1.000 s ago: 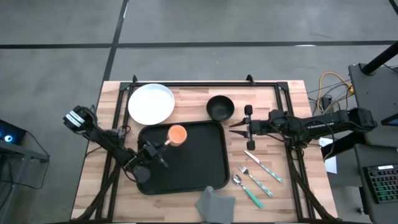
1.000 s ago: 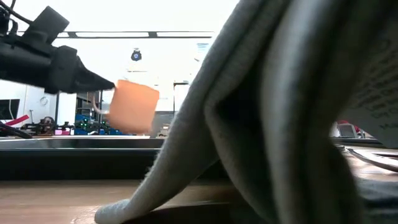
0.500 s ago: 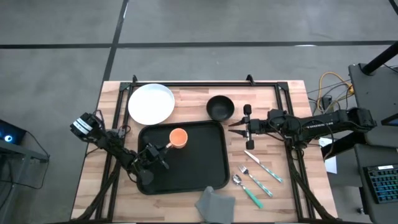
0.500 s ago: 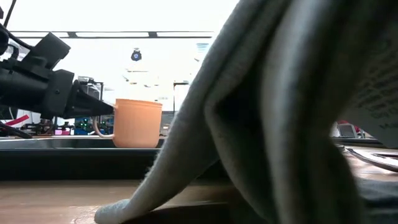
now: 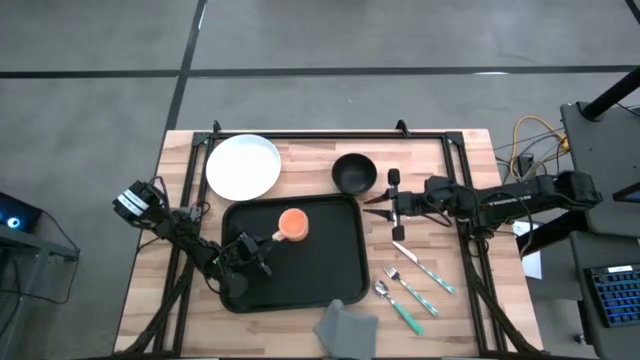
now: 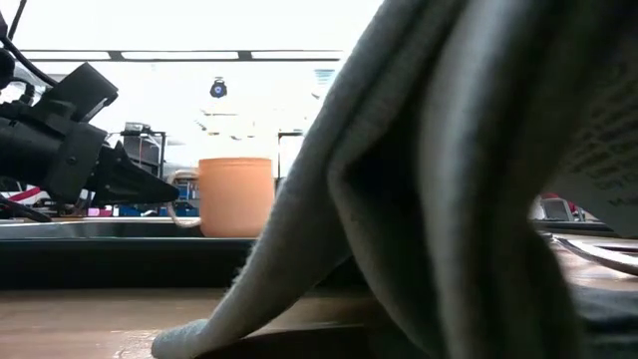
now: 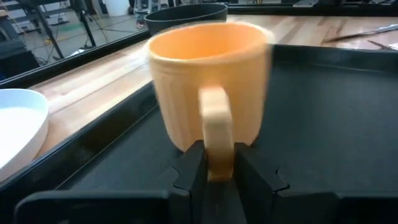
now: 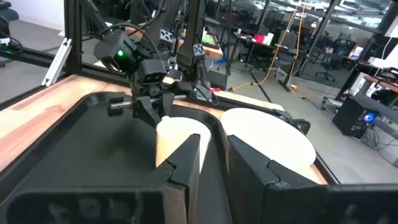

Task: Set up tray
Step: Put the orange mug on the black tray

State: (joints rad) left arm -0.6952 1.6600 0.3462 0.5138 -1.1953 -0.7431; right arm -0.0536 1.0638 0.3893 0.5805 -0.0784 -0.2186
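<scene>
An orange cup [image 5: 293,224] stands upright on its base in the far left part of the black tray [image 5: 330,275]. Its handle points toward the tray's near left corner. My left gripper [image 5: 269,239] reaches low over the tray and is shut on that handle; the low view shows the left gripper [image 6: 171,189] beside the cup [image 6: 236,196]. My right gripper [image 5: 368,205] hovers nearly shut and holds nothing, just right of the tray's far right corner. The right wrist view looks past the right gripper [image 8: 213,140] at the cup [image 8: 177,140]. My left gripper has the cup's handle [image 7: 216,149] between its two fingers, one finger against each flat side. The fingers [image 7: 193,177] come nearly level from the tray's near left and lie across the handle loop. The cup stands upright with its base on the tray.
A white plate [image 5: 243,166] and a black bowl [image 5: 354,173] sit on the table beyond the tray's far edge. A fork, a spoon and a knife with teal handles [image 5: 410,285] lie right of the tray. A grey folded napkin [image 5: 345,328] lies at the near edge and fills the low view.
My left gripper has come down with the cup. The cup hung tilted and clear of the tray a second ago; now it stands upright on the tray, shifted a little toward the right.
</scene>
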